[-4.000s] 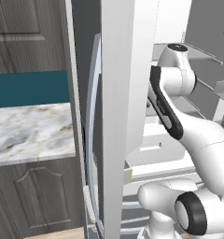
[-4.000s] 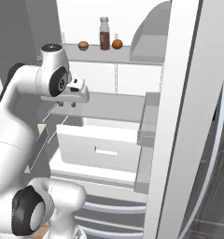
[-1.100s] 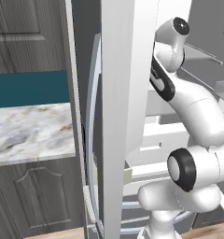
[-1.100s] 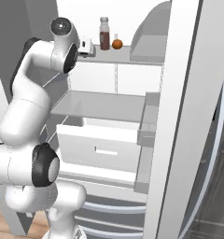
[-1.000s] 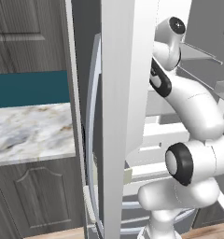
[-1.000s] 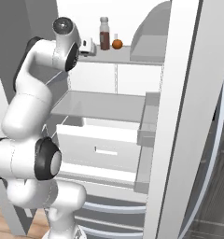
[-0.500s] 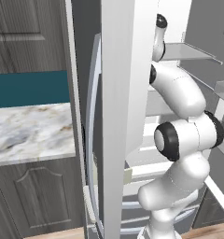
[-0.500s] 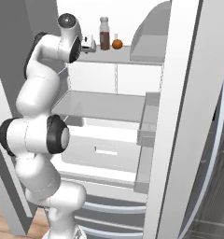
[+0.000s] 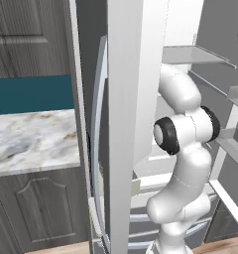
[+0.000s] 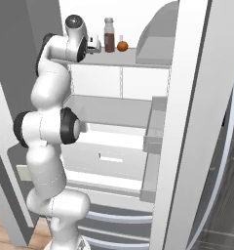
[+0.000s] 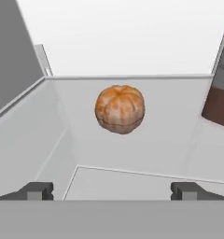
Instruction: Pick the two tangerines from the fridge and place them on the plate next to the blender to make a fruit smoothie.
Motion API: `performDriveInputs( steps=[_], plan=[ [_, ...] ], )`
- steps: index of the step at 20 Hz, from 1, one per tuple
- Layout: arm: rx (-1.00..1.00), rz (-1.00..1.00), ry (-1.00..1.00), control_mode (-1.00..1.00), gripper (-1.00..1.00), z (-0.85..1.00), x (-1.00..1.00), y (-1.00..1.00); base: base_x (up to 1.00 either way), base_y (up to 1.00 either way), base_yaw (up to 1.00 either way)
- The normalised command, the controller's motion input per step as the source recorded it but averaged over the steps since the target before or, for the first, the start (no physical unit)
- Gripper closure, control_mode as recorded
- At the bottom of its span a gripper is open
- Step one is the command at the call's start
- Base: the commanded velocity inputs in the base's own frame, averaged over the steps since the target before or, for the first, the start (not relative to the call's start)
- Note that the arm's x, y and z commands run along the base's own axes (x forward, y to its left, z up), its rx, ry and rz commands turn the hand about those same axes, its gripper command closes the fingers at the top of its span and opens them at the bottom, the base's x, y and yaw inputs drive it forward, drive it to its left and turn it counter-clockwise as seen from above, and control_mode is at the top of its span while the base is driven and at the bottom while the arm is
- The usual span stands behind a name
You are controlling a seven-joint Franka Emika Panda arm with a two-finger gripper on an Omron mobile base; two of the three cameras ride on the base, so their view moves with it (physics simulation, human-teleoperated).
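So one tangerine (image 11: 120,108) is sitting dead center in the hand view, a bit above the middle of the frame, resting on the pale grey shelf (image 11: 146,140) inside the fridge (image 10: 197,97). It's free, nothing touching it. The two dark fingertips (image 11: 38,190) poke up at the bottom left and bottom right of that view, set wide apart, with the fruit farther up the frame between them. So the gripper (image 11: 112,191) is spread wide and holding nothing.

At the right edge of the hand view there's a dark brown bottle (image 11: 220,93) standing upright, near the tangerine but apart from it.

In the right base view, the top shelf (image 10: 133,62) sits at the upper middle of the frame. There's a tangerine (image 10: 122,46) on it, just to the right of the same brown bottle (image 10: 109,35), really close, can't tell if they touch. The hand reaches in at shelf height from the left, right beside the bottle. The fruit in the hand view is the other one, left of the bottle.

Below that shelf are another grey shelf and a white drawer (image 10: 109,158) in the middle of the frame. The left base view has the fridge door (image 9: 128,119) edge-on down the center, a marble counter (image 9: 34,141) at the left, and the white arm standing tall right of the door.
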Motion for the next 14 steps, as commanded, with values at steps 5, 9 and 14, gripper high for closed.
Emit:
performDriveInputs(
  steps=[5, 9, 14],
  plan=[
    [0.00, 0.00, 0.00, -1.00, -1.00, -0.06, 0.65, 0.04, 0.00, 0.00, 0.00],
    [0.00, 0.00, 0.00, -1.00, -1.00, -0.03, 0.52, 0.01, 0.00, 0.00, 0.00],
    [0.00, 0.00, 0.00, -1.00, -1.00, -0.02, 0.44, 0.02, 0.00, 0.00, 0.00]
  ],
)
